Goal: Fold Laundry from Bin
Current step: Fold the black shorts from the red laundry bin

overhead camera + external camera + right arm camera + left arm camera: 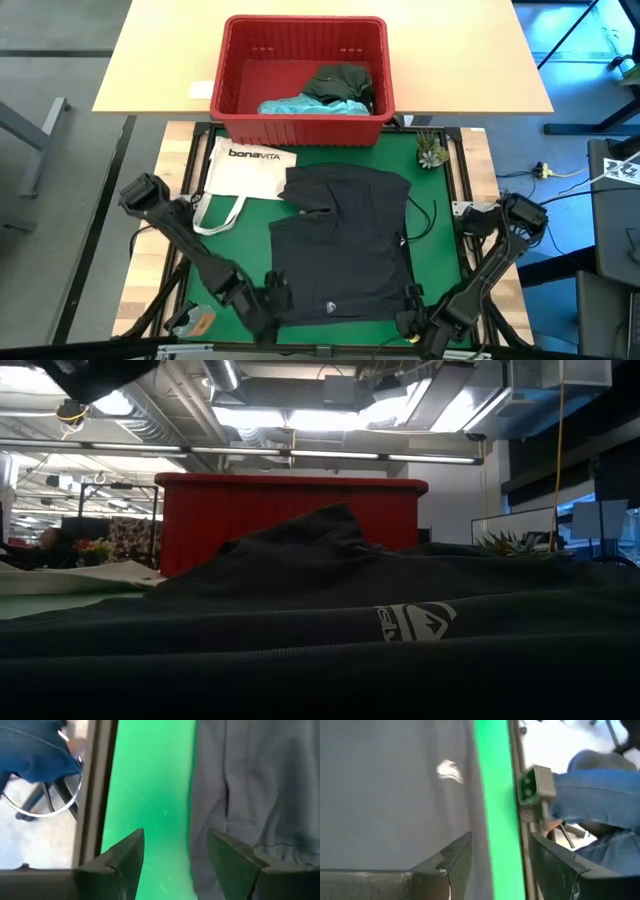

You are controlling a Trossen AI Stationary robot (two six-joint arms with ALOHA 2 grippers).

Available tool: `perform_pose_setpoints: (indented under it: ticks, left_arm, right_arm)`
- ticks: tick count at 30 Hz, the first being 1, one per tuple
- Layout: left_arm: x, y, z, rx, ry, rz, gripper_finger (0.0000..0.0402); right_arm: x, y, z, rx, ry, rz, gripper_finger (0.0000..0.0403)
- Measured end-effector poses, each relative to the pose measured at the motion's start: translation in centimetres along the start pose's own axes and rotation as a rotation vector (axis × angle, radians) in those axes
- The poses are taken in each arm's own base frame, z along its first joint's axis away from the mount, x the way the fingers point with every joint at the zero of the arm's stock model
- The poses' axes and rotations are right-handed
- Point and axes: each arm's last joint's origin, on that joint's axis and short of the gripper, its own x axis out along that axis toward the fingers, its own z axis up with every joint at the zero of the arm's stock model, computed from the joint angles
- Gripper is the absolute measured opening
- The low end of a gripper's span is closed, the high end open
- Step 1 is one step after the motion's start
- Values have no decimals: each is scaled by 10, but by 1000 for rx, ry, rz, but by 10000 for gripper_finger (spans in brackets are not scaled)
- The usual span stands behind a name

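A dark grey garment [345, 245] with a small white logo [415, 622] lies spread flat on the green mat [240, 255]. My left gripper [272, 297] hangs open over its near left corner; the garment's edge [470, 795] and a strip of mat show between the fingers. My right gripper [412, 306] hangs open over the near right corner, with mat and the garment's edge [192, 820] between its fingers. The red bin [305, 128] stands at the far side, holding a turquoise garment [305, 104] and a dark green one [340, 84].
A white "bonaVITA" tote bag [245, 170] lies on the mat's far left, beside the garment. A small plant [432, 150] stands at the far right corner. A person in blue trousers [600, 785] is beyond the table's near edge. Black frame rails [462, 190] border the mat.
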Motion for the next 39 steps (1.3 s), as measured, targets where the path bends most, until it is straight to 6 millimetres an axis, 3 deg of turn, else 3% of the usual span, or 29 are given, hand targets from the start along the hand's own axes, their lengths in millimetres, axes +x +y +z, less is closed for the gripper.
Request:
perform_pose_setpoints:
  ticks: [8, 15, 23, 27, 33, 39]
  left_arm:
    - [42, -8, -35, 70, 81, 25, 185]
    - [62, -5, -53, 46, 153, 43, 185]
    - [69, -3, -57, 44, 155, 65, 183]
    - [69, -3, -57, 47, 156, 74, 164]
    - [69, -2, -58, 48, 158, 84, 129]
    - [70, -1, -58, 49, 160, 86, 113]
  right_arm:
    - [9, 0, -2, -5, 25, -29, 216]
    - [9, -1, -3, -5, 50, -18, 216]
    - [-3, 7, 6, -2, 52, 26, 216]
    - [-4, 7, 7, -21, 21, -7, 216]
    - [-4, -1, 3, -58, 31, -116, 216]
    - [8, -9, -10, -71, 101, -119, 216]
